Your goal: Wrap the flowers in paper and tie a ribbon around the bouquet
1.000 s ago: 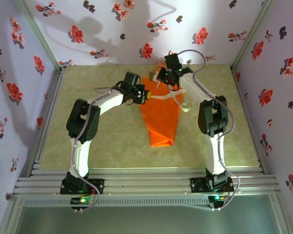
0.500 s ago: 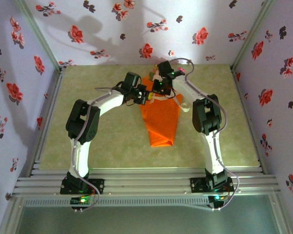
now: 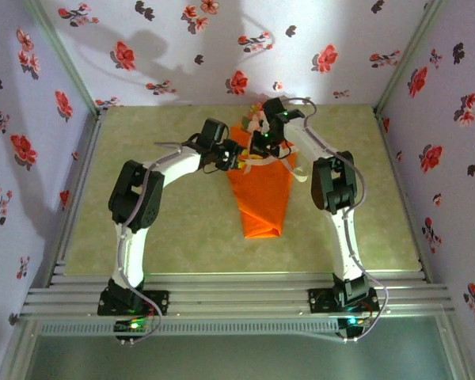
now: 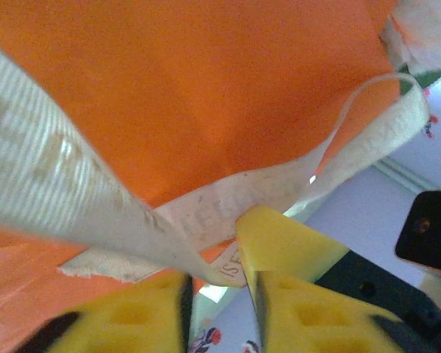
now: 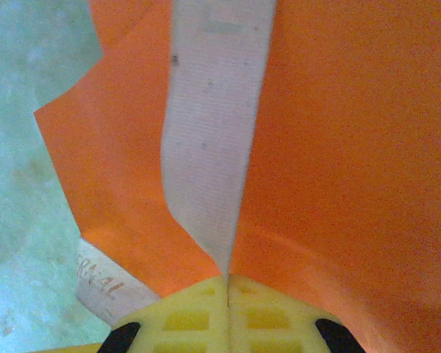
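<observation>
Bouquet [image 3: 261,194]: orange cone lying on table [image 3: 158,229]
Ribbon [image 5: 213,125]: draped across the cone
Right gripper [image 5: 226,283]: clamped on ribbon
Left gripper [image 4: 214,250]: jaws parted, ribbon between them

There are two claws, the left claw [image 4: 220,294] and the right claw [image 5: 226,287], one orange paper bouquet [image 3: 263,202] lying under both, one cream ribbon [image 5: 213,132] running out from the right claw's tips, and blooms [image 3: 255,121] just beyond them, too small to count.
</observation>
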Controlling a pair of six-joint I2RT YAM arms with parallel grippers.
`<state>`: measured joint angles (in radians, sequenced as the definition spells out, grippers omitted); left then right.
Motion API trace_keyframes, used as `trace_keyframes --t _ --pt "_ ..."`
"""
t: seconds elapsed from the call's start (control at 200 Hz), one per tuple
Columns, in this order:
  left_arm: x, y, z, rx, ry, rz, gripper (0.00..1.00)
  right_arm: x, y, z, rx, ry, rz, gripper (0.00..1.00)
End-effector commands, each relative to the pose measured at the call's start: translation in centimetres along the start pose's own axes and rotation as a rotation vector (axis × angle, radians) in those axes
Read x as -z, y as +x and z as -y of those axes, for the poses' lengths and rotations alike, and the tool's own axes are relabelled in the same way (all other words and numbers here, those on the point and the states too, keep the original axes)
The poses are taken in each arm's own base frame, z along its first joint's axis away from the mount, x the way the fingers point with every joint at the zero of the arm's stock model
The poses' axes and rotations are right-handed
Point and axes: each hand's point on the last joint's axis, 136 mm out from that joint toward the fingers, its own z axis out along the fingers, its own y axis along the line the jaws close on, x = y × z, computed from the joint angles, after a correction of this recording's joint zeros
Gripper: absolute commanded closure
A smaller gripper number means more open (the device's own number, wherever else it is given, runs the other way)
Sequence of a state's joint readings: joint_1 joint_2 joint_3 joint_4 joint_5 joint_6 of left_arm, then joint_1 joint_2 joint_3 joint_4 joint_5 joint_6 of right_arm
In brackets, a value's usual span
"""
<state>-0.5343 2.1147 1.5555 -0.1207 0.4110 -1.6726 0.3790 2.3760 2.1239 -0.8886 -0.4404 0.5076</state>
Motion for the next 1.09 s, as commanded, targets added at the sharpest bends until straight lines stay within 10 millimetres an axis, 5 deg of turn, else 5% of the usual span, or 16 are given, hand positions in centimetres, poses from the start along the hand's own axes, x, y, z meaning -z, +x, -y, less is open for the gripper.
trace_keyframes --t 0.0,0.21,0.395,0.54,0.795,1.09 --pt "0.5 -0.2 0.7 -0.091 -0.006 -0.005 0.58 -0.3 1.4 0.9 -0.035 0.0 -0.095 1.0" --pt "2.7 0.4 0.9 -0.225 -0.025 -0.002 0.52 -1.0 1.6 1.5 -0.056 0.014 -0.119 1.0" --pt "5.1 1.7 -2.0 -0.336 -0.187 -0.029 0.72 -1.0 1.5 1.4 -0.062 0.014 -0.121 1.0" --pt "5.0 2.6 -4.4 -0.524 -0.337 -0.085 0.86 -1.1 1.4 1.4 -0.064 0.012 -0.125 1.0" --pt "2.7 2.9 -3.9 -0.918 -0.494 -0.043 0.69 -1.2 1.6 1.5 -0.068 0.011 -0.136 1.0" --pt "-0.1 2.8 -4.1 -1.062 -0.51 -0.04 0.58 -1.2 1.8 1.5 -0.066 0.007 -0.144 1.0"
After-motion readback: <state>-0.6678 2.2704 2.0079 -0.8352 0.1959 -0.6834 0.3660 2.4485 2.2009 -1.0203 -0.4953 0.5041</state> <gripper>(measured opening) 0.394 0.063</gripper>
